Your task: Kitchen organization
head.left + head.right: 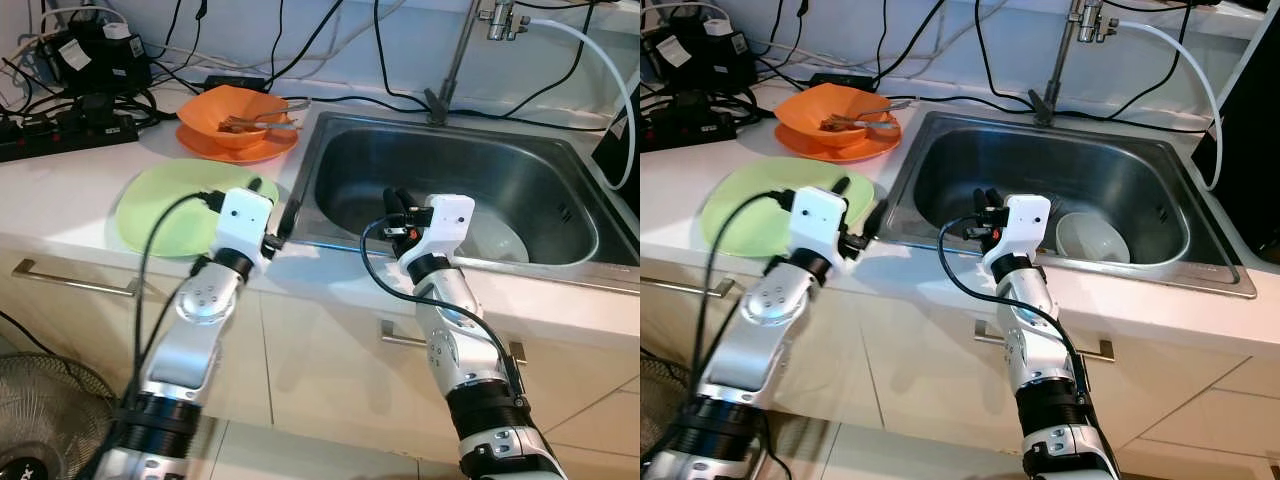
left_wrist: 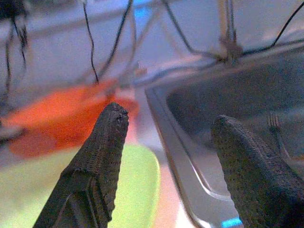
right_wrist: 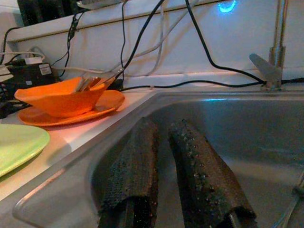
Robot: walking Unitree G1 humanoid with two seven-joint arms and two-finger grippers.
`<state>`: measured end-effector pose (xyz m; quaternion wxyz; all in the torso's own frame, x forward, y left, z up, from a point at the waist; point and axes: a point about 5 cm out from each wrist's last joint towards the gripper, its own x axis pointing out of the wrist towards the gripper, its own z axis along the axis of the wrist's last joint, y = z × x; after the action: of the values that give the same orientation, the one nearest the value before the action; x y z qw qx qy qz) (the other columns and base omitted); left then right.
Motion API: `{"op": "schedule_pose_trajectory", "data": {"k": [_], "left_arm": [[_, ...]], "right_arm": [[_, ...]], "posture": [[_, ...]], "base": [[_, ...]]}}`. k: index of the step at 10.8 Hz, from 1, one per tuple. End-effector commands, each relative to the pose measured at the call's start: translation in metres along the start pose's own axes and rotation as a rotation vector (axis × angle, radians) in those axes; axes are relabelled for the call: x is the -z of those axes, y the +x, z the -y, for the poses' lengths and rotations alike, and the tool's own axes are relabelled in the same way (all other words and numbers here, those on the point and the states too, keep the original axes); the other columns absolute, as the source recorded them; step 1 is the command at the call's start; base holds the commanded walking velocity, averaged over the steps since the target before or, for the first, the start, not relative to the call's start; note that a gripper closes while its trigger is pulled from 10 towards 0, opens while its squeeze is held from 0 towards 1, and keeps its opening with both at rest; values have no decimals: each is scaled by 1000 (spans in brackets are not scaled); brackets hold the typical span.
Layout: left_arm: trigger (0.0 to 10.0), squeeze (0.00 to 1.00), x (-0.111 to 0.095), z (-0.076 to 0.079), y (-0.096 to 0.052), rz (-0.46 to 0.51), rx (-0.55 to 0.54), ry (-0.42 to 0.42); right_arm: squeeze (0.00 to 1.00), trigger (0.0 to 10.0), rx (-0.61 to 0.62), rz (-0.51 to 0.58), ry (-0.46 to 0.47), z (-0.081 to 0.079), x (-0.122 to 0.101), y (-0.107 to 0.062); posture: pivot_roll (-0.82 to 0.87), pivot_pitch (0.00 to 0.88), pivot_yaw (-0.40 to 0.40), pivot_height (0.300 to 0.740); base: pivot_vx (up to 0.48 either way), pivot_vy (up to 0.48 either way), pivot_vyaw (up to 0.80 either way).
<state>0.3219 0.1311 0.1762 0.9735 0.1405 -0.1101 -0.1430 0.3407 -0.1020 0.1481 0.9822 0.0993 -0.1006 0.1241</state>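
Note:
A light green plate (image 1: 165,205) lies on the white counter left of the steel sink (image 1: 450,150). Behind it an orange bowl (image 1: 238,112) holding cutlery (image 1: 262,120) sits on an orange plate (image 1: 235,150). A white bowl (image 1: 1092,238) rests in the sink's front right, and a fork (image 2: 275,130) lies on the sink floor. My left gripper (image 1: 272,207) is open, hovering at the counter's front edge between the green plate and the sink rim. My right gripper (image 1: 396,195) is shut on nothing, poking over the sink's front rim into the basin.
Power strips (image 1: 60,140), adapters and many black cables crowd the back left of the counter. A faucet (image 1: 455,60) and a white hose (image 1: 610,60) stand behind the sink. Cabinet handles (image 1: 70,278) run below the counter. A fan (image 1: 40,420) stands on the floor at lower left.

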Motion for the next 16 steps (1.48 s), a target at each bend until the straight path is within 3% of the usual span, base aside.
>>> {"op": "schedule_pose_trajectory", "data": {"k": [1, 2, 3, 6, 8, 9, 11, 16], "left_arm": [[10000, 1000, -2, -1, -5, 16, 15, 26], [10000, 1000, -4, -4, -10, -3, 15, 67], [10000, 0, -6, -5, -14, -41, 75, 134], [10000, 0, -15, -31, -28, -109, 219, 260], [10000, 0, -8, -56, -43, -205, 236, 425], [10000, 0, -5, -62, -48, -244, 252, 476], [10000, 0, -2, -66, -52, -295, 265, 536], [10000, 0, 7, -68, -57, -372, 281, 577]], "right_arm": [[0, 10000, 14, -15, 7, 2, 1, 0], [0, 10000, 14, -17, 9, 1, 1, 0], [0, 10000, 12, -18, 11, 0, 1, 1], [0, 10000, 13, -31, 23, -1, 4, 2], [0, 10000, 7, -34, 26, -3, 4, 2], [0, 10000, 6, -35, 27, -3, 5, 3], [0, 10000, 7, -37, 27, -2, 5, 3], [0, 10000, 10, -36, 33, -2, 5, 4]], "posture": [[233, 6, -38, 740], [237, 8, -38, 740], [238, 7, -39, 740], [259, 18, -41, 740], [264, 27, -44, 740], [263, 30, -44, 740], [260, 34, -44, 740], [261, 27, -39, 740]], "base": [[0, 0, 0], [0, 0, 0], [0, 0, 0], [0, 0, 0], [0, 0, 0], [0, 0, 0], [0, 0, 0], [0, 0, 0]]}}
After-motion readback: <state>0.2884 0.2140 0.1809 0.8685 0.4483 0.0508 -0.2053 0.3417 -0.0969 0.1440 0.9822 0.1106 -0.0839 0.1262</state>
